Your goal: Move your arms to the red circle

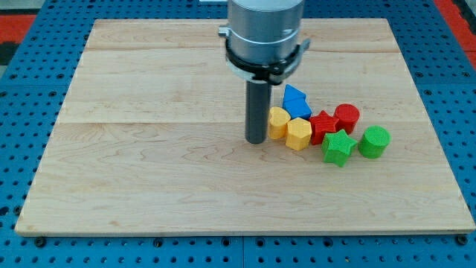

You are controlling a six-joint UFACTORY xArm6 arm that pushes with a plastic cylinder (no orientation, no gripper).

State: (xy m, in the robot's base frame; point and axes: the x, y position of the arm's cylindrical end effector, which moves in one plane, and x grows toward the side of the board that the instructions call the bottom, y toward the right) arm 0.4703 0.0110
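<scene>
board point(149, 171) pale wood, faint grain | surround point(22, 97) blue, pegholed | rod point(256, 112) dark grey | circle point(346, 116), star point(323, 126) red | star point(337, 147), cylinder point(373, 141) green | two blocks point(299, 133) yellow | two blocks blue

Eight blocks counted on one board point(149, 186): two yellow point(277, 123) point(298, 134), two red, star point(322, 126) and circle point(346, 117), two green, star point(337, 147) and circle point(373, 141), two blue point(295, 100).

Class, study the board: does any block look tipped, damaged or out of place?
Nothing stands out. All eight blocks sit flat, clustered right of my tip, which is beside a yellow block; the red circle lies further right.
</scene>
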